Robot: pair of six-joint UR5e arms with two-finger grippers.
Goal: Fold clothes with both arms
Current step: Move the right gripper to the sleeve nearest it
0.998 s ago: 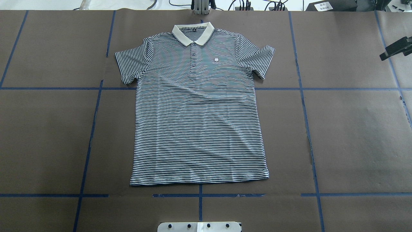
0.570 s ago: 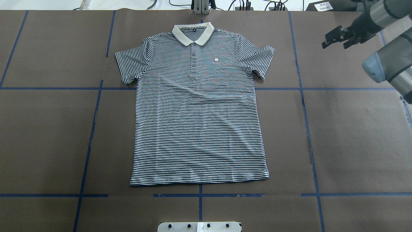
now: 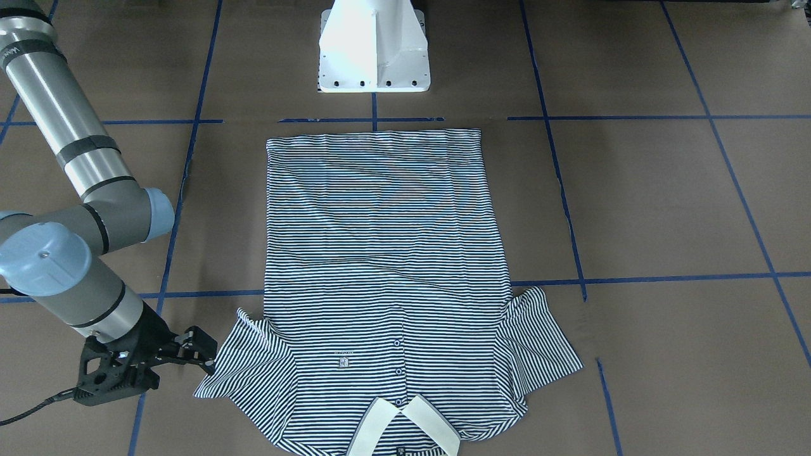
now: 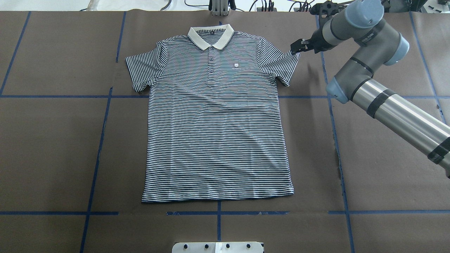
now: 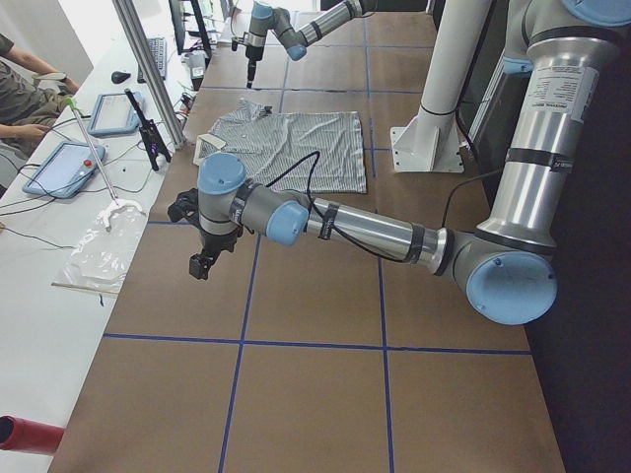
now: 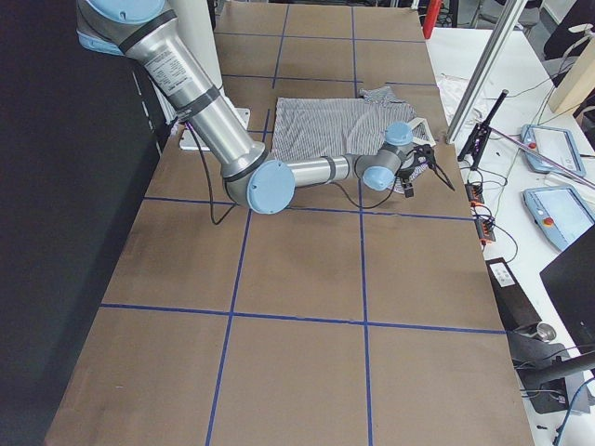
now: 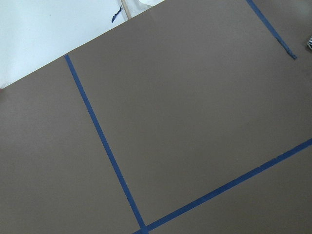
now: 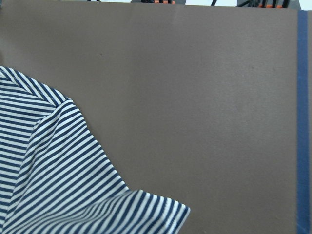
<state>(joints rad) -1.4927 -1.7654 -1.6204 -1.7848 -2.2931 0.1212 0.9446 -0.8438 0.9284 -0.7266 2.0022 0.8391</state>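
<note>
With my right gripper (image 4: 295, 47) spread empty beside the flat navy-and-white striped cotton polo shirt (image 4: 218, 133) and my left gripper (image 5: 202, 259) unreadable far off, I might pinch one sleeve (image 4: 283, 65) layer and rumple it.

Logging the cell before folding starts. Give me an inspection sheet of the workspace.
Surface: brown table with a blue tape grid, flat.
Job's things: shirt flat, face up, unfolded, collar away from the robot.
Clutter: nothing seen.
Grippers: right gripper open, at the sleeve edge; left gripper over bare table, state unclear.
Cables: black cable trailing from the right wrist; wires along the far edge.
Surroundings: bench with tablets and a seated person.
</note>
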